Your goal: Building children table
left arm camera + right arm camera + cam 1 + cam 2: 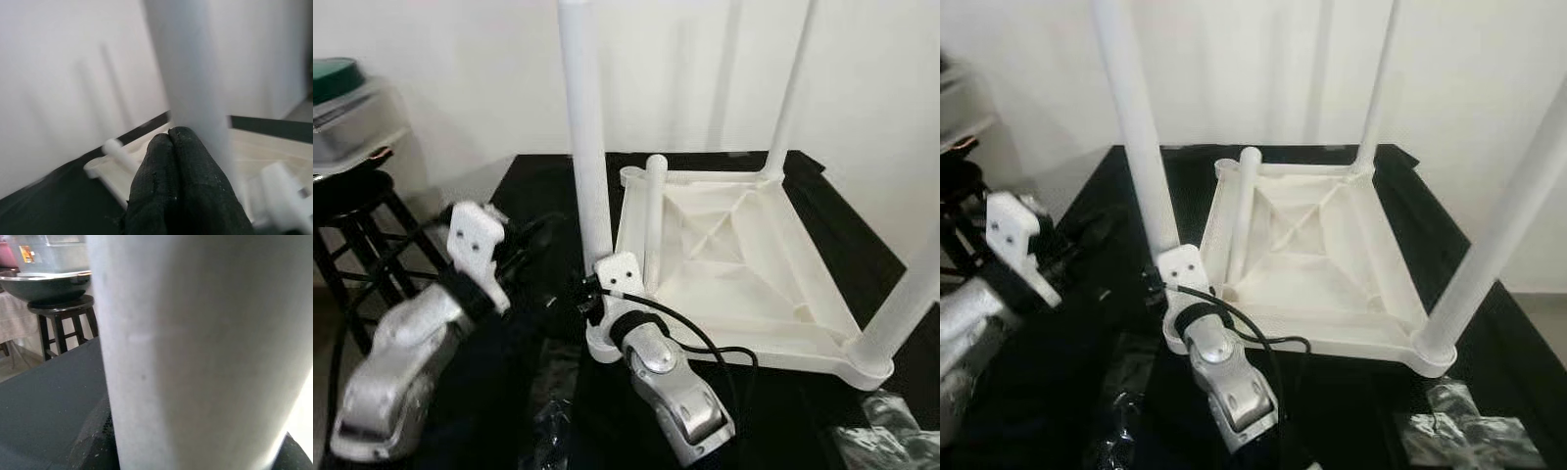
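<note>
Leg (585, 127) hides right gripper (603, 277) fingers.

Two silver metal arms with rounded shiny casings, each ending in a white flat wrist plate with small screw holes, black wrap at the wrist joints, a black cable looping off the right arm (671, 392), left gripper (178, 181) fingers black, textured, rounded at tips.

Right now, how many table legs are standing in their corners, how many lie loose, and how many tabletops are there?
Upright legs: 3 (near left, far right, near right)
Loose leg lying in the tabletop: 1
White tabletop, upside down: 1
Total: 5
</note>
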Robot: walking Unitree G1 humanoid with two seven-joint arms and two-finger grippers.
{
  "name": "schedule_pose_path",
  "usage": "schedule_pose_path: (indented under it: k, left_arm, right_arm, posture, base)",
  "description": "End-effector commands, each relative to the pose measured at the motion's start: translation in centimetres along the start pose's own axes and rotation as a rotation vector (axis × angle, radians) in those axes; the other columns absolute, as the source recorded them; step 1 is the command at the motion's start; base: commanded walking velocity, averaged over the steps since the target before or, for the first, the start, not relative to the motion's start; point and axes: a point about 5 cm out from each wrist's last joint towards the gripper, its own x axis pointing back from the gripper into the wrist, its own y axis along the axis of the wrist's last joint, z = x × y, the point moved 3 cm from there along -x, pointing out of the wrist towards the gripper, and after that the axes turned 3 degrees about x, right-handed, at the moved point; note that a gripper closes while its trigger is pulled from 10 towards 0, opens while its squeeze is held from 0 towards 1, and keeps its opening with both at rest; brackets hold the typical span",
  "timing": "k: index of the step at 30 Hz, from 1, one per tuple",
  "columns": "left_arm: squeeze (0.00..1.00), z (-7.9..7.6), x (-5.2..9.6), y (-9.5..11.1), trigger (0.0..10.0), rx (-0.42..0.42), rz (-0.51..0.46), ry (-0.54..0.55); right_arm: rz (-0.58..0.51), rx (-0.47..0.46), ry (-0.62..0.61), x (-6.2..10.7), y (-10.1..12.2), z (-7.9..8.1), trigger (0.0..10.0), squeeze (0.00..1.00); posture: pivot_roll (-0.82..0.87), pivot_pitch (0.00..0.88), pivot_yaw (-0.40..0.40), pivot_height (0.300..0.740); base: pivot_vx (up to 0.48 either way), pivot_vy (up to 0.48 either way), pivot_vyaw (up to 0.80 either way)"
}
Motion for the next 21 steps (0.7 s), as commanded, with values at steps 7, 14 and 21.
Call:
schedule_pose_path:
  k: [7,14,21]
  left_arm:
    - [1.00,-1.5,0.4,0.8,10.0,0.048,0.066,-0.338]
    - [1.00,-1.2,1.2,0.8,10.0,0.045,0.126,-0.461]
    - [1.00,0.9,-0.2,0.6,10.0,0.044,0.106,-0.342]
  right_arm:
    - [0.181,-0.004,0.006,0.5,-3.9,0.5,10.0,0.00]
    - [0.180,-0.001,0.012,0.5,-3.8,0.6,10.0,0.00]
    - [0.172,0.000,0.026,0.4,-3.7,0.8,10.0,0.00]
  posture:
    - [0.02,0.000,0.025,0.740]
    - [0.01,0.000,0.025,0.740]
    - [0.01,0.000,0.024,0.740]
  base:
    - [0.000,0.000,0.00]
    - [0.000,0.000,0.00]
    - [0.000,0.000,0.00]
